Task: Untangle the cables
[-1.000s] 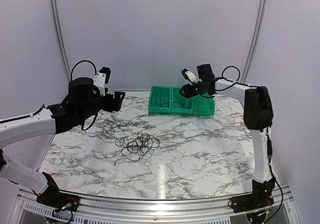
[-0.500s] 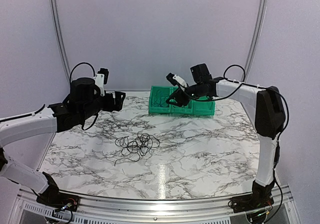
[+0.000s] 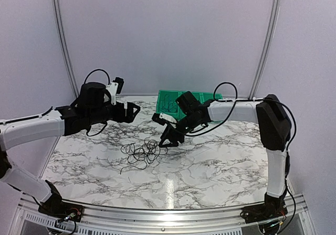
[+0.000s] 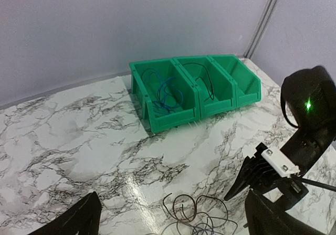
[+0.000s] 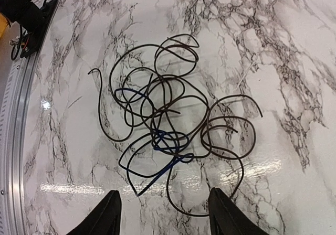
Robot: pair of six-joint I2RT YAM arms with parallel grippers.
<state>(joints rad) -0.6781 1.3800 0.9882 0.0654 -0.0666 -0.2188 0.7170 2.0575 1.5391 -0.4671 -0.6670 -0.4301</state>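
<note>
Right claw (image 3: 167, 139) spread and empty, tipped down at the right edge of the cables (image 3: 144, 153). From its own camera, two fingertips (image 5: 109, 214) apart at the bottom edge, the nearest loop lying just ahead between them, contact or none too fine to tell. Left claw (image 3: 134, 109) likewise released, wide and grasping nothing, held high over the left rear of the table (image 3: 220, 164), well apart from the tangle. One tangle only, loose on the marble near the middle of the table: mostly black or dark brown loops, with perhaps two blue strands woven through, the exact count lost in the overlaps. Three green bins (image 4: 173, 120) joined in one row at the back edge, well apart from the tangle. Seen from the left wrist, thin blue wires coiled in the leftmost bin and one black wire in the middle one. Two arms, one reaching in from each side.
</note>
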